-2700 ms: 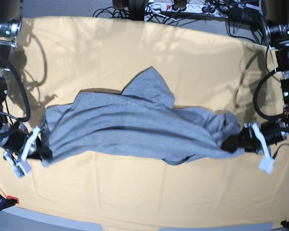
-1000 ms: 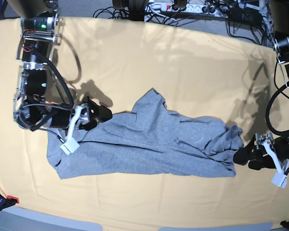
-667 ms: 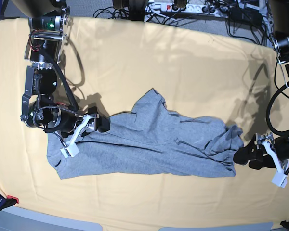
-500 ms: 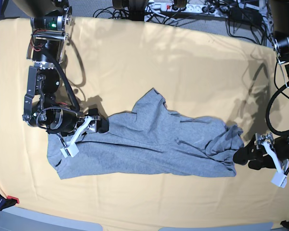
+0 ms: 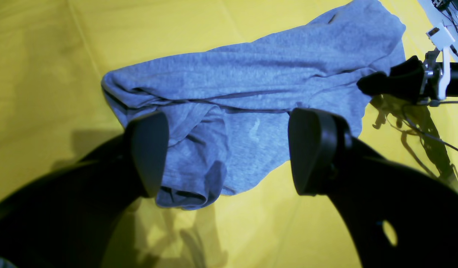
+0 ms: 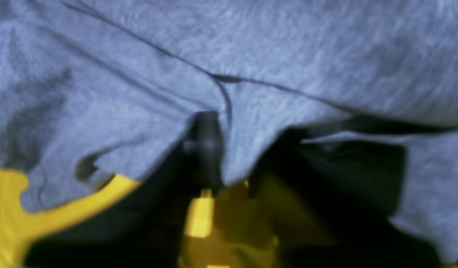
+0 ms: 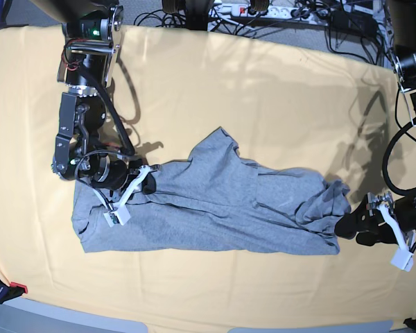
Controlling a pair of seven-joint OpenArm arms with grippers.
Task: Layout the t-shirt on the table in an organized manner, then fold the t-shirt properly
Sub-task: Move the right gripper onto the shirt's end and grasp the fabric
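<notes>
Your right pincer (image 7: 147,182) is closing around a fold of the rumpled grey t-shirt (image 7: 215,208), which lies across the middle of the yellow table (image 7: 263,90), while your left pincer (image 7: 353,225) gapes released just beside its other end.

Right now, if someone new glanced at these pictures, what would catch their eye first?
The crumpled grey t-shirt, stretched in a long bunched strip across the middle of the yellow table. Next, the right gripper at the shirt's upper edge on the base view's left, closing around a fold of the cloth. Then the left gripper, jaws wide open, just off the shirt's opposite end and holding nothing.
</notes>
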